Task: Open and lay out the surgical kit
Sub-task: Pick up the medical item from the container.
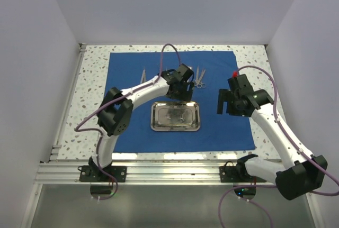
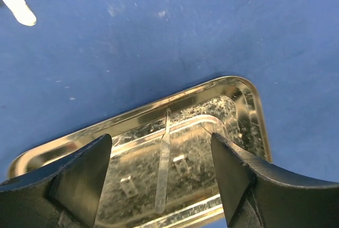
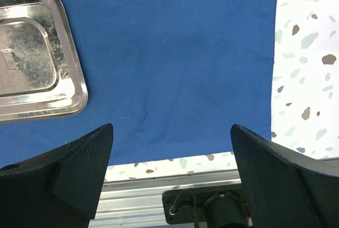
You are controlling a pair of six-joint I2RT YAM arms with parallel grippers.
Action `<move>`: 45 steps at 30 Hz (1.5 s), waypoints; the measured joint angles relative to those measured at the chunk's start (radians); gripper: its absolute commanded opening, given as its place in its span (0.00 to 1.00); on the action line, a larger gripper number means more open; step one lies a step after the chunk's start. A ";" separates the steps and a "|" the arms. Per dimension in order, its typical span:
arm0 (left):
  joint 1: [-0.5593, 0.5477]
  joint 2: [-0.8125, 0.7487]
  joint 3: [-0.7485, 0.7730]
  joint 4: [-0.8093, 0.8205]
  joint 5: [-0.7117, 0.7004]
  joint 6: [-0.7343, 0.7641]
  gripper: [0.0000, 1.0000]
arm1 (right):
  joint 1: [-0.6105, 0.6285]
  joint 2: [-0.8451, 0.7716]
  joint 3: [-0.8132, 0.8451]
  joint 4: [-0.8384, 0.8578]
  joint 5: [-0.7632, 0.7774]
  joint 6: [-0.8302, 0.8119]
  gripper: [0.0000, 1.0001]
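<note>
Your left gripper (image 2: 161,170) hangs over steel tray (image 1: 176,117), centre of blue cloth (image 1: 127,127) — jaws wide, empty. Your right gripper (image 3: 172,164) beside tray — wide too, nothing held. Forceps (image 1: 199,77), tweezers (image 1: 143,75) lie beyond on cloth.

Bright, even light; glare on tray (image 2: 244,112)

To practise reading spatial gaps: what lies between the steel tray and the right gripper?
Only bare blue cloth. The right wrist view shows nothing lying on it between the steel tray and the open right gripper.
</note>
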 measured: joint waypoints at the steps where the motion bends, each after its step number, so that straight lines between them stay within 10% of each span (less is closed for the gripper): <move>1: -0.003 0.014 0.001 0.003 0.000 -0.002 0.79 | 0.000 -0.004 -0.001 -0.001 0.000 -0.002 0.97; 28: -0.058 0.098 -0.050 0.060 -0.099 -0.024 0.28 | 0.000 -0.020 -0.002 -0.026 0.009 -0.010 0.97; 35: -0.069 0.109 -0.040 0.063 -0.140 -0.023 0.00 | 0.000 -0.020 -0.002 -0.026 0.009 -0.011 0.97; 45: -0.071 0.112 -0.015 0.026 -0.135 -0.022 0.00 | 0.000 -0.020 -0.002 -0.026 0.009 -0.010 0.97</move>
